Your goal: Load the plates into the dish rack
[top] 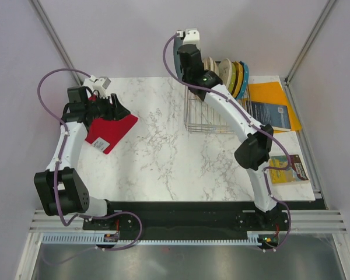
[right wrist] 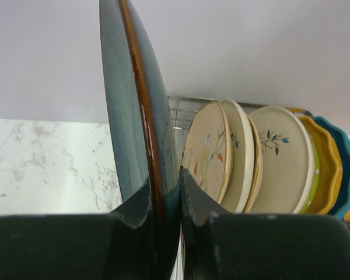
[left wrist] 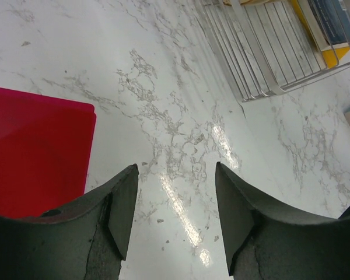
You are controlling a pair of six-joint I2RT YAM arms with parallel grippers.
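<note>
Marble desk (top: pixel 163 169): my right tool (right wrist: pixel 165 192) pinches dark teal plate (right wrist: pixel 125 105) upright, rack (top: pixel 207 119) one o'clock; my left tool (left wrist: pixel 175 210) spread.

Dark teal plate (right wrist: pixel 127 116) upright, edge-on, beside cream plates (right wrist: pixel 280 163) standing in wire rack (top: pixel 207 119).

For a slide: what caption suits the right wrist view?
Right gripper pinches a dark plate on edge, beside cream plates standing in the rack.

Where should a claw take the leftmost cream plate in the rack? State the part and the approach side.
Probably its top rim, from above. The cream plate stands on edge in the dish rack, pressed against its neighbour, so only the thin upper rim offers room to pinch it from both faces.
</note>
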